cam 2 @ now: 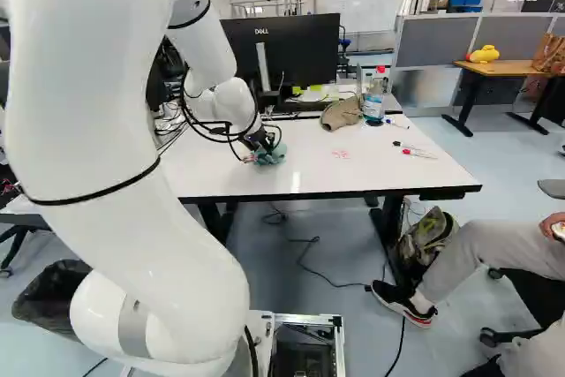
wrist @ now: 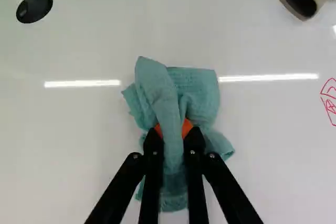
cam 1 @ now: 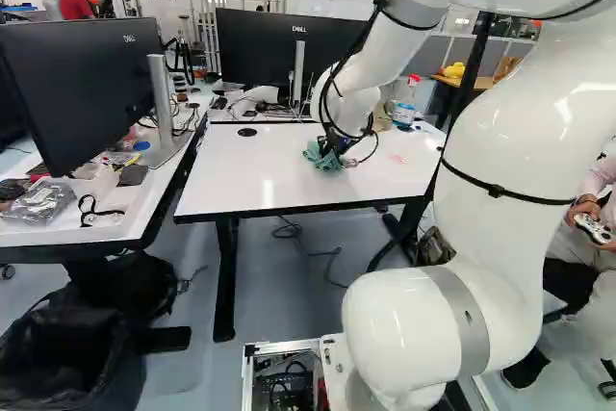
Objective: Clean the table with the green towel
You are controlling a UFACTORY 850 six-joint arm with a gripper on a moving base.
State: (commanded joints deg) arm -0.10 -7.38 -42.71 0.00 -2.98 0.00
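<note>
The right base view showed a white worktop (cam 2: 309, 178), where the black two-fingered hand (cam 2: 259, 140) was clenched on a fold of the green towel (cam 2: 272, 155), bunched on the surface left of a small red drawing (cam 2: 342, 154).

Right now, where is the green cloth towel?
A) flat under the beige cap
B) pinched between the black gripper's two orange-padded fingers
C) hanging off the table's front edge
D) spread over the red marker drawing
B: in the wrist view, the green cloth towel bunches up between both fingers of the black gripper, orange pads pressing it from two sides.
</note>
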